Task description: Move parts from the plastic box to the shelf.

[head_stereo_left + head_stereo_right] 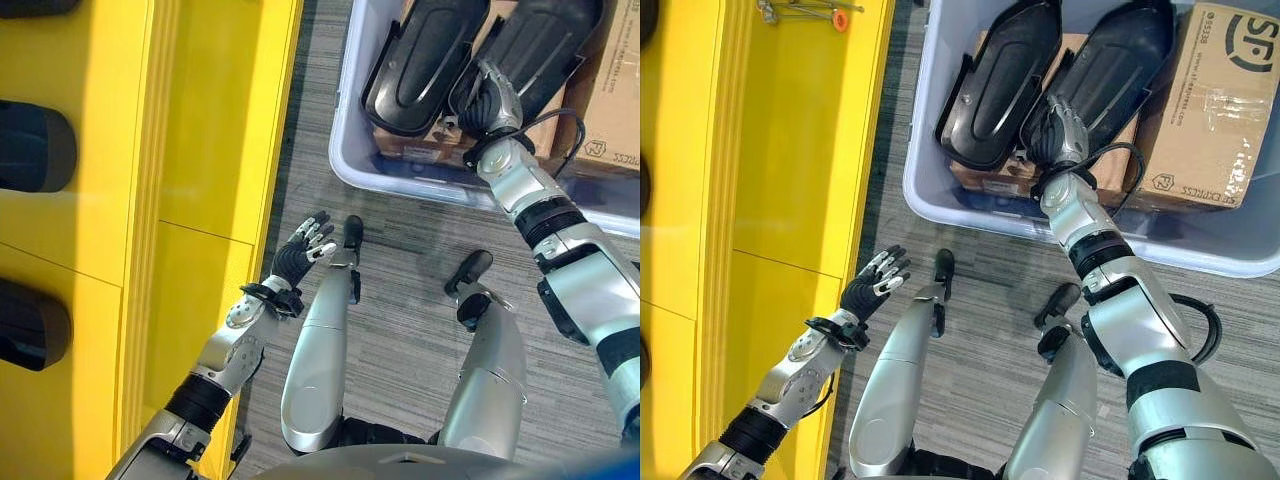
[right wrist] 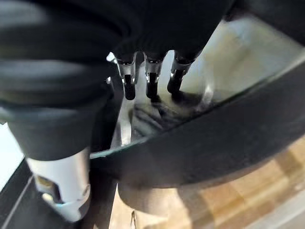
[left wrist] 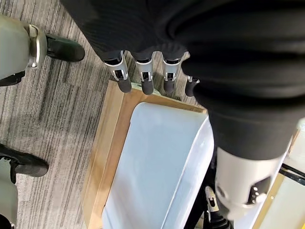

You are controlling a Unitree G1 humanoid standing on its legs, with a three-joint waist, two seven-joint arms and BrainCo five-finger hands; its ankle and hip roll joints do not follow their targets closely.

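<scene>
A pale plastic box (image 1: 350, 150) stands on the floor at the upper right. In it lie two black shell-shaped parts side by side, the left part (image 1: 425, 60) and the right part (image 1: 1120, 50). My right hand (image 1: 1060, 125) reaches into the box at the near end of the right part. In the right wrist view its fingers (image 2: 150, 78) stretch nearly straight past the part's dark rim (image 2: 214, 138), with the thumb on the rim's other side. My left hand (image 1: 300, 255) hovers open and empty over the floor beside the yellow shelf (image 1: 180, 200).
Three black parts (image 1: 35, 145) (image 1: 30, 325) lie on the shelf at the far left. A cardboard box (image 1: 1210, 100) fills the plastic box's right side. Small metal items (image 1: 805, 12) rest on the shelf's far end. Striped grey carpet (image 1: 400, 300) separates shelf and box.
</scene>
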